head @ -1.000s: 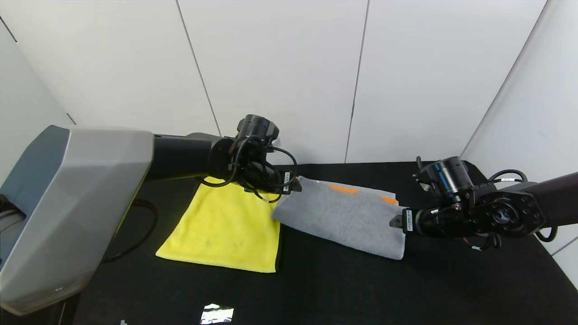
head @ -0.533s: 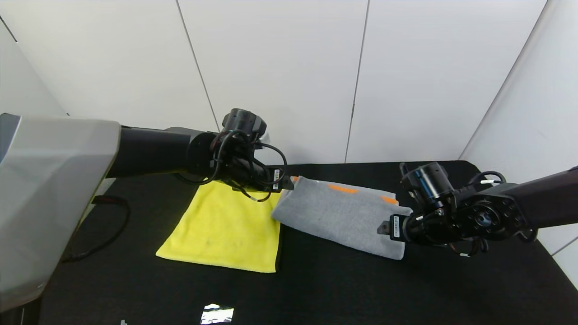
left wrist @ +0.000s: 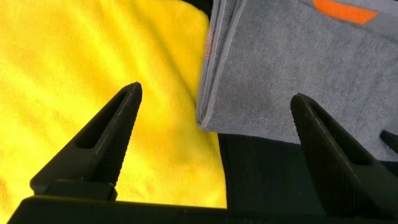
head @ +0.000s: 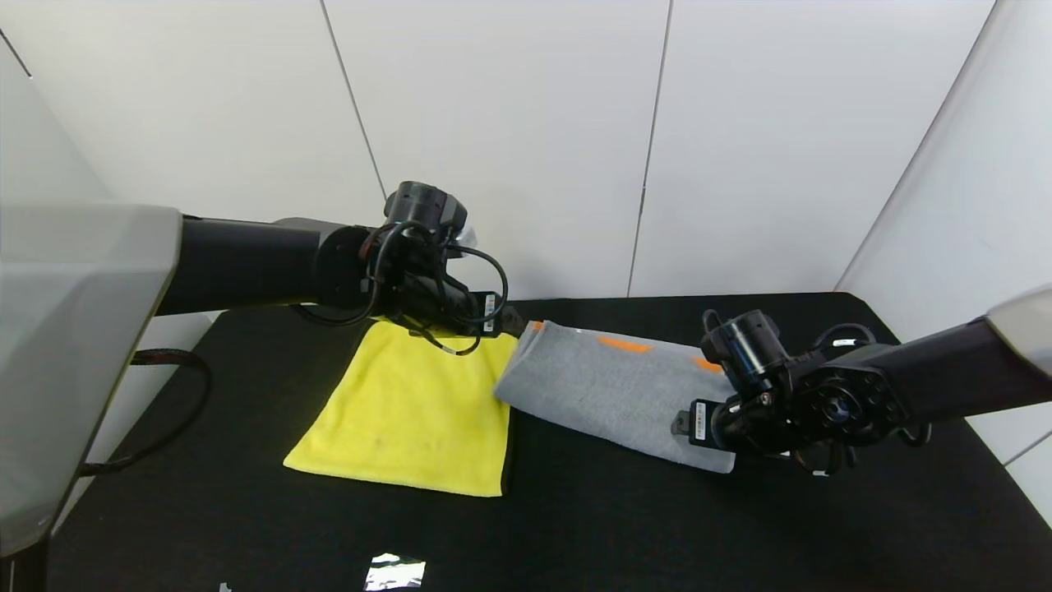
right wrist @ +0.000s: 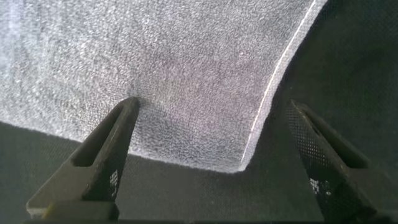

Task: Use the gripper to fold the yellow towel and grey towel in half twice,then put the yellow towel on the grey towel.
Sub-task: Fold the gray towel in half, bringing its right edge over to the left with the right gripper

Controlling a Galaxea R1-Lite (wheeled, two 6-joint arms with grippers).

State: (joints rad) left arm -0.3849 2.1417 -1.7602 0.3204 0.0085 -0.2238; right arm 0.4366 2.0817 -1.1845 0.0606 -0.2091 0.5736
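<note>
The yellow towel (head: 411, 411) (left wrist: 93, 56) lies flat on the left of the black table. Beside it lies the folded grey towel (head: 608, 390) (left wrist: 292, 68), its orange marks (head: 623, 344) at the far edge and its left end just over the yellow one. My left gripper (head: 511, 322) (left wrist: 217, 93) hovers open over the grey towel's far left corner, holding nothing. My right gripper (head: 680, 425) (right wrist: 212, 106) is open at the grey towel's (right wrist: 155, 56) near right corner, one finger (right wrist: 102, 155) over the cloth, the other over bare table.
The black table (head: 625, 526) is bounded by white walls behind and at the right. A shiny scrap (head: 394, 571) lies near the front edge. A black cable (head: 164, 419) loops at the far left.
The left gripper has drawn back to the left and risen a little off the grey towel's corner. The right gripper has moved left and nearer, onto the towel's near right corner.
</note>
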